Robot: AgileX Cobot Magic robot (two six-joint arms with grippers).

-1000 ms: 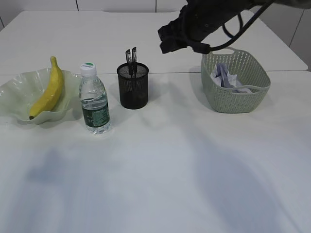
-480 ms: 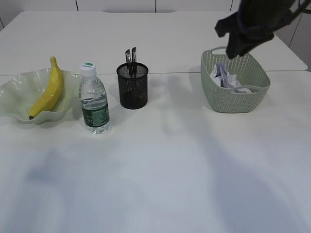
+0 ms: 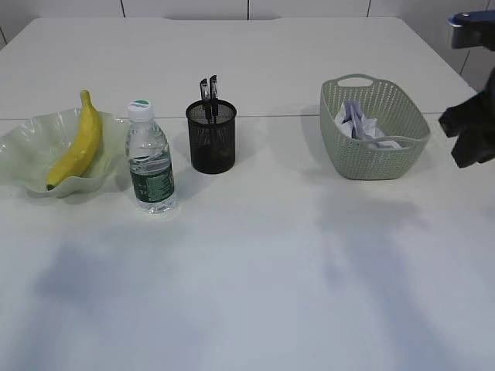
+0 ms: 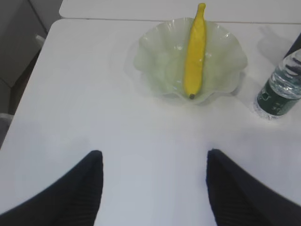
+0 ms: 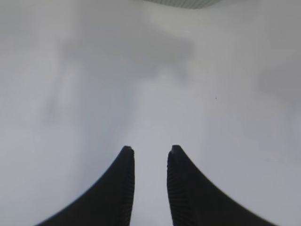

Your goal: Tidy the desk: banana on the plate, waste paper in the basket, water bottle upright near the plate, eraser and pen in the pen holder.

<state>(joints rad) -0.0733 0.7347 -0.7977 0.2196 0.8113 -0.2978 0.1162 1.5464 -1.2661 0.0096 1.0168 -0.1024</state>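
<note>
The banana lies in the pale-green plate at the left. The water bottle stands upright just right of the plate. Dark pen ends stick up from the black mesh pen holder; the eraser is hidden. Crumpled waste paper lies in the green basket. My left gripper is open over bare desk, nothing between its fingers. My right gripper is narrowly open and empty; its arm shows at the right edge.
A seam line crosses the white desk behind the objects. The basket's edge shows at the top of the right wrist view. The desk's left edge drops off beside the plate.
My right arm has swung from above the pen holder, past the basket, to the right edge of the exterior view and lower. The objects have not moved.
</note>
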